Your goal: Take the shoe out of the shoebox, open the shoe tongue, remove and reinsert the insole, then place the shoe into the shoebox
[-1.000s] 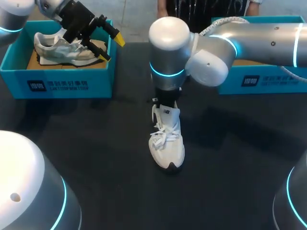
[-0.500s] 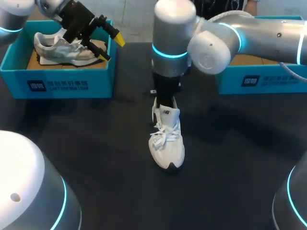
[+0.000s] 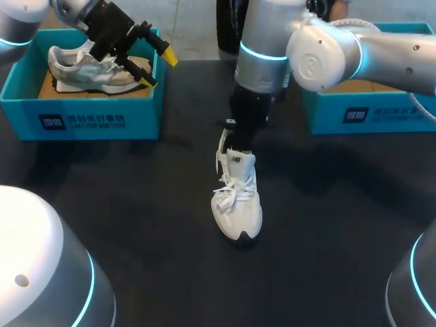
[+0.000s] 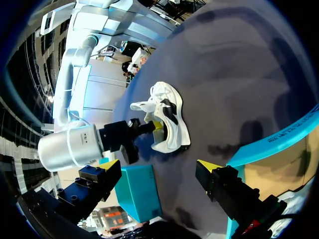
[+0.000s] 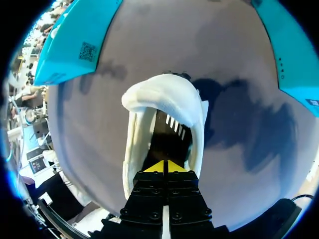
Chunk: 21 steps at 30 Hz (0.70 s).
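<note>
A white lace-up shoe (image 3: 236, 201) stands upright in the middle of the dark table, toe toward the near edge. My right gripper (image 3: 230, 147) points down into its heel opening. In the right wrist view the right gripper (image 5: 163, 167) is shut, its yellow tips together inside the shoe (image 5: 164, 107) above the dark insole (image 5: 169, 132); whether the insole is pinched is hidden. My left gripper (image 3: 158, 69) hangs open over the left shoebox (image 3: 82, 117), holding nothing. From the left wrist view the left gripper (image 4: 158, 167) looks across at the shoe (image 4: 168, 118).
The left shoebox holds a second grey-white shoe (image 3: 88, 69) on brown paper. Another teal shoebox (image 3: 368, 112) stands at the back right under my right arm. Both boxes flank the shoe in the right wrist view: (image 5: 75, 40) on one side, (image 5: 294, 50) on the other.
My right arm's elbow has swung back and to the right, with its gripper staying at the shoe's heel. The shoe and the left arm have not moved.
</note>
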### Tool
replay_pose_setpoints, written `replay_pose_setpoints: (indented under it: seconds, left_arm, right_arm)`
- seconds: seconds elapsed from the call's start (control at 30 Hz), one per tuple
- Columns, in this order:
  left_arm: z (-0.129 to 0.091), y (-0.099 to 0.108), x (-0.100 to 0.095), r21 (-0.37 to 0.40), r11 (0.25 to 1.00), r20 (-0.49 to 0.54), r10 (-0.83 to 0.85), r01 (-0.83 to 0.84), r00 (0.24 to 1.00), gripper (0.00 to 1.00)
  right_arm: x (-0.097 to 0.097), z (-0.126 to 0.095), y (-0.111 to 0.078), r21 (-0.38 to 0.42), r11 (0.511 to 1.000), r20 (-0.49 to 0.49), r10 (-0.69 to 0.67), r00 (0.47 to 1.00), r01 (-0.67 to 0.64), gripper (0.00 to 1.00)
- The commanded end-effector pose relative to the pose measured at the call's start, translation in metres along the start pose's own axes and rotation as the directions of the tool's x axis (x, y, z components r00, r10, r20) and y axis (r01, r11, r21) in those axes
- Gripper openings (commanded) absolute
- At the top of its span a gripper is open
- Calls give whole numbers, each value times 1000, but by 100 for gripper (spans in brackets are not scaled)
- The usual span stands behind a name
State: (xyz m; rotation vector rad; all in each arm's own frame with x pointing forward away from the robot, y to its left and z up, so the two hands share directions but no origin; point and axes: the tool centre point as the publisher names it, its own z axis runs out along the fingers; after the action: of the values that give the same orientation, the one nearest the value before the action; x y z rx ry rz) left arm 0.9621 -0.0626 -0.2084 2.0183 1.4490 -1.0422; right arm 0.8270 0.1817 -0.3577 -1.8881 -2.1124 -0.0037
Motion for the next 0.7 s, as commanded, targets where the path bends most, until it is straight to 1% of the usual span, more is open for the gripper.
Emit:
replay_pose_setpoints:
  seconds: [0.03,0.17,0.2,0.27,0.43,0.7]
  left_arm:
    - [-1,0,0,2,1000,-3,1,-1,1000,100]
    - [-1,0,0,2,1000,-3,1,-1,1000,100]
    - [-1,0,0,2,1000,-3,1,-1,1000,100]
    - [-1,0,0,2,1000,-3,1,-1,1000,100]
    - [-1,0,0,2,1000,-3,1,-1,1000,100]
    - [-1,0,0,2,1000,-3,1,-1,1000,100]
  right_arm:
    - [1,4,1,35,999,-11,-1,1000,2,0]
    - [5,3,-5,96,995,-23,-7,1000,9,0]
    - [7,2,-6,99,995,-24,-9,1000,11,0]
    - [10,0,-8,127,992,-11,-10,1000,12,0]
    - [15,-5,-10,142,990,17,-9,1000,6,0]
    - [24,-9,-10,172,985,98,-6,995,-11,0]
